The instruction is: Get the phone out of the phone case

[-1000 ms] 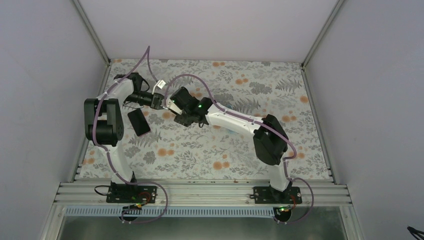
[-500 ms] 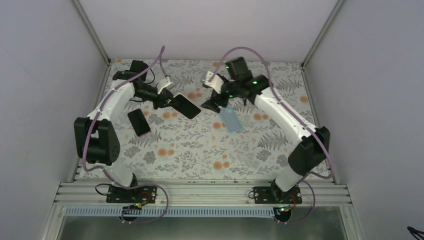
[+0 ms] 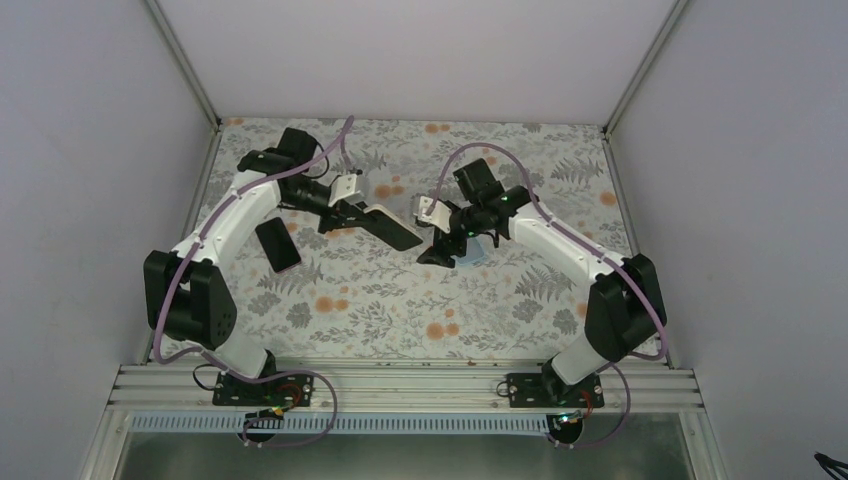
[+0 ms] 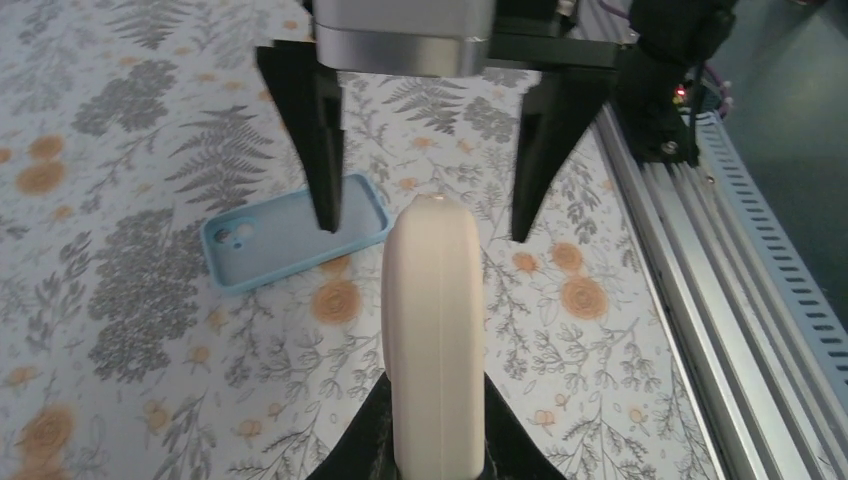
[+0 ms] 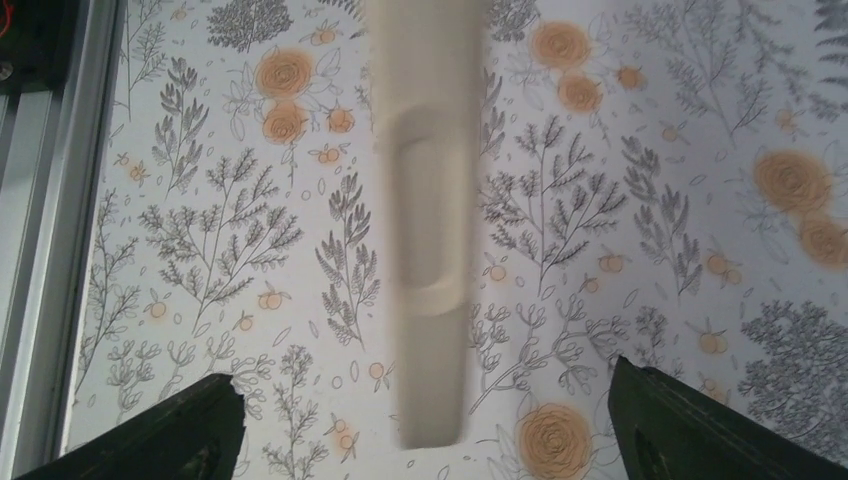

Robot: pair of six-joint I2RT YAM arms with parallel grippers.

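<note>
My left gripper (image 3: 356, 212) is shut on one end of a phone in a cream case (image 3: 392, 229), held above the table's middle. In the left wrist view the cased phone (image 4: 434, 320) is edge-on between the left gripper's (image 4: 435, 425) jaws. My right gripper (image 3: 440, 247) is open, facing the phone's free end. Its two dark fingers (image 4: 322, 140) straddle the tip without touching it. In the right wrist view the cream case edge (image 5: 425, 230) lies between the right gripper's (image 5: 425, 380) wide-spread fingertips (image 5: 160, 430), apart from both.
An empty light blue case (image 3: 479, 249) lies on the floral table under the right gripper; it also shows in the left wrist view (image 4: 290, 238). A bare black phone (image 3: 277, 244) lies at the left. The aluminium rail (image 4: 690, 290) runs along the near edge.
My left arm has carried the cased phone to the right, toward the middle. My right arm has moved to the right, over the blue case, to face the phone's free end.
</note>
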